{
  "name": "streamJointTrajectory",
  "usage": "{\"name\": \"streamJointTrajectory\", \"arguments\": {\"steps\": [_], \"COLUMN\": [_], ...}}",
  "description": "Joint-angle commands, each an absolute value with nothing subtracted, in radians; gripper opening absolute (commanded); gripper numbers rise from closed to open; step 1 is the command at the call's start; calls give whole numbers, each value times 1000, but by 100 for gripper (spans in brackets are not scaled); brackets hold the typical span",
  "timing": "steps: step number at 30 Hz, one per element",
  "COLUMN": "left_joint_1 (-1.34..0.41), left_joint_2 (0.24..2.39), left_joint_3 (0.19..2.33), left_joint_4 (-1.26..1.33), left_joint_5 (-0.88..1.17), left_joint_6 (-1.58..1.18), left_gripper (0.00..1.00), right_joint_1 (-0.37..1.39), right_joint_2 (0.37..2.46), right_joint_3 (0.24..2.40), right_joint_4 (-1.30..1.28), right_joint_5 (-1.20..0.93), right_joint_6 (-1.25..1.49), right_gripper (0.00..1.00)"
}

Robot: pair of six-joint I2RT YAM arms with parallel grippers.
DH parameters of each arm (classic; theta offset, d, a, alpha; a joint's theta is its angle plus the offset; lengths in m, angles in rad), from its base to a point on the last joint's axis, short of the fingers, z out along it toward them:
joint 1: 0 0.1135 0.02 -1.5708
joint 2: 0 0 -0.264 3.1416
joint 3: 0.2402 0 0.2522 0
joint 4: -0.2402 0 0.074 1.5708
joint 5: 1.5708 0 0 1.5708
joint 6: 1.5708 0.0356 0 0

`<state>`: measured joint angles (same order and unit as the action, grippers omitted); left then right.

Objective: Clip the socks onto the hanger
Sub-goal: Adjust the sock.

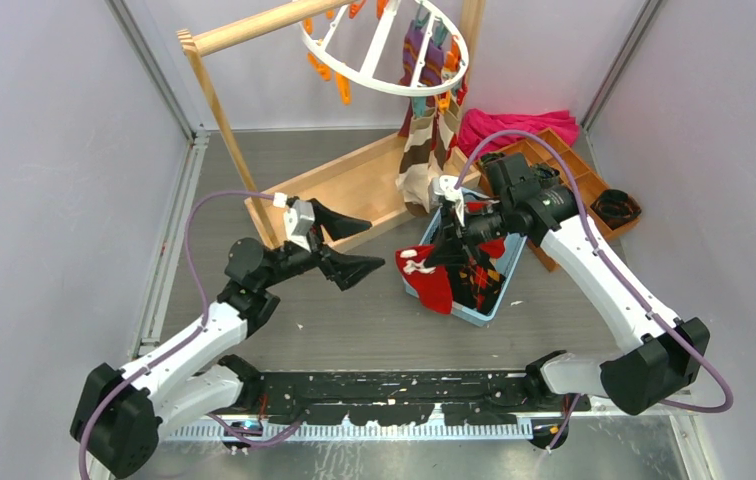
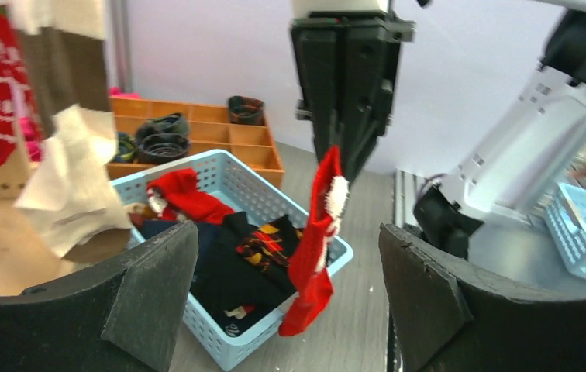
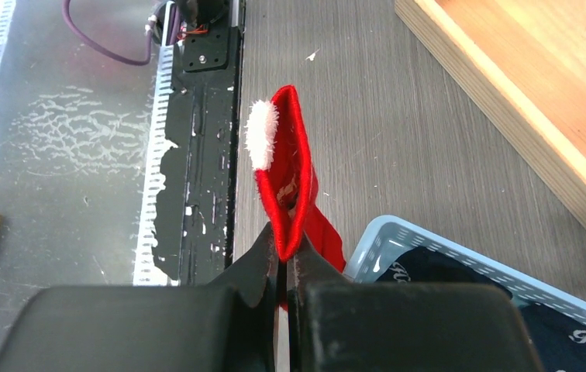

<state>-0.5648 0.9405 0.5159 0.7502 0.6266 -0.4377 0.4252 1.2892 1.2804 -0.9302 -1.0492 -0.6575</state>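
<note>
My right gripper (image 1: 442,248) is shut on the cuff of a red sock (image 1: 432,280) with white trim. The sock hangs over the near-left corner of a light blue basket (image 1: 510,282). In the right wrist view the jaws (image 3: 284,260) pinch the folded red sock (image 3: 286,167). The left gripper (image 1: 354,245) stands open just left of the sock, facing it. From the left wrist the red sock (image 2: 317,248) dangles between the spread fingers (image 2: 143,287), touching neither. The white ring hanger (image 1: 374,80) with orange clips hangs at the top, with a brown striped sock (image 1: 420,160) clipped on.
The basket (image 2: 228,341) holds dark patterned socks and another red one (image 2: 185,198). A wooden rack post (image 1: 224,120) and its shallow wooden base tray (image 1: 374,175) stand behind the left gripper. At the right are a compartment tray (image 1: 579,170) and a pink cloth (image 1: 514,125).
</note>
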Motion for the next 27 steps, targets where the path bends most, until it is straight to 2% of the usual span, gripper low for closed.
{"name": "streamJointTrajectory", "arguments": {"steps": [1, 9, 16, 17, 19, 20, 25, 27], "left_joint_1": [-599, -754, -793, -798, -802, -803, -848, -874], "left_joint_2": [964, 1082, 1147, 1151, 1151, 1147, 1097, 1087], "left_joint_3": [535, 609, 650, 650, 649, 644, 577, 559], "left_joint_4": [877, 705, 715, 721, 722, 724, 784, 801], "left_joint_5": [795, 657, 602, 597, 575, 554, 369, 295], "left_joint_6": [-397, -190, -179, -180, -187, -189, -190, -186], "left_gripper": [86, 74, 45, 34, 2, 1, 0, 0], "right_joint_1": [423, 423, 423, 422, 423, 423, 422, 423], "right_joint_2": [1254, 1253, 1253, 1253, 1253, 1252, 1250, 1254], "right_joint_3": [1330, 1324, 1318, 1315, 1313, 1312, 1307, 1299], "right_joint_4": [-971, -967, -939, -927, -896, -877, -748, -686], "right_joint_5": [-1054, -1065, -1049, -1040, -1025, -1015, -963, -946], "right_joint_6": [-740, -744, -719, -700, -659, -629, -432, -352], "right_gripper": [1, 1, 1, 1, 2, 3, 25, 26]}}
